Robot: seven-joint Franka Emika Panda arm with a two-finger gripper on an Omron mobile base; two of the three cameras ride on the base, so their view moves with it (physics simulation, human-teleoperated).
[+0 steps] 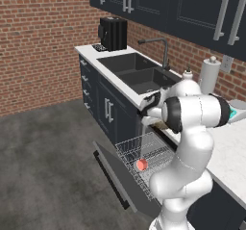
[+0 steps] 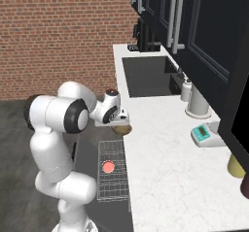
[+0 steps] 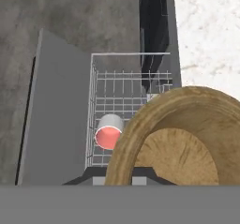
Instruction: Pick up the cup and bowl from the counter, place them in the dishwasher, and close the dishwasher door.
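Observation:
The brown wooden bowl (image 3: 187, 124) looms close in the hand view, tilted with its hollow toward the camera. My gripper (image 2: 120, 119) is shut on its rim, and the bowl (image 2: 121, 127) hangs at the counter's (image 2: 160, 148) front edge, above the back of the pulled-out wire rack (image 2: 113, 182). On its side in that rack (image 3: 126, 78) lies the white cup (image 3: 108, 133), red-pink inside showing. The cup (image 1: 141, 164) and the rack (image 1: 144, 147) sit over the lowered dishwasher door (image 1: 120, 178); the grey inner face of the door (image 3: 56, 115) is at left in the hand view.
A dark sink (image 1: 137, 70) with a faucet (image 1: 163, 48) lies beyond the dishwasher, and a black coffee machine (image 1: 113, 33) stands at the counter's far end. A paper towel roll (image 2: 198, 102), a small scale (image 2: 206, 134) and a yellow jar (image 2: 237, 167) stand along the wall. Grey floor spreads left of the door.

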